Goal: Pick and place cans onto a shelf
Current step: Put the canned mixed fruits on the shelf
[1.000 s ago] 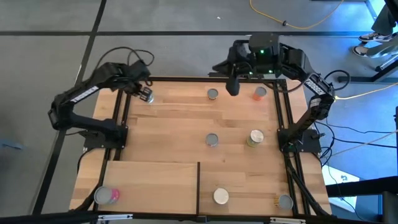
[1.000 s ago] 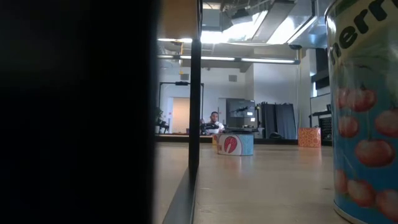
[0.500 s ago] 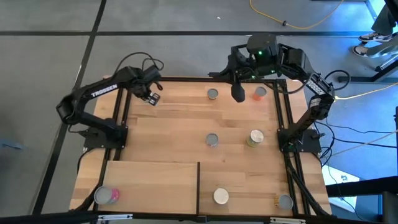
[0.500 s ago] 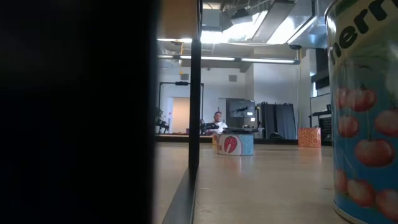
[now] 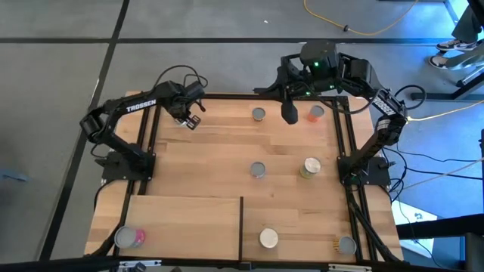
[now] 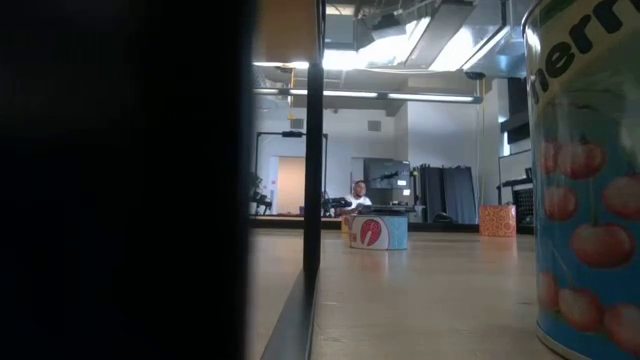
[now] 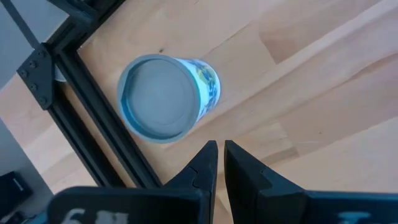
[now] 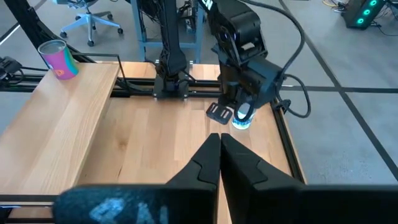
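Observation:
A can (image 7: pixel 165 96) with a grey top and a blue-and-white label stands upright at the table's far left corner, beside the black frame rail. My left gripper (image 7: pixel 219 152) hovers just above and beside it, pointing steeply down, shut and holding nothing; the right wrist view shows the left gripper (image 8: pixel 239 106) over this can (image 8: pixel 242 120). My right gripper (image 5: pixel 288 113) hangs shut and raised over the far edge. A pink can (image 5: pixel 130 237) stands on the shelf (image 5: pixel 189 219) at the near left.
Loose cans stand on the table: a grey one (image 5: pixel 259 114) and an orange one (image 5: pixel 315 113) at the far edge, two mid-table (image 5: pixel 258 170) (image 5: pixel 311 167), and two near the front (image 5: pixel 268 239) (image 5: pixel 346 244). A cherry-labelled can (image 6: pixel 590 180) fills the low view's right.
My left gripper has come down toward the far-left can and shifted a little toward the table's right, its wrist rolling somewhat. My right gripper has tipped slightly downward in place. No can has moved.

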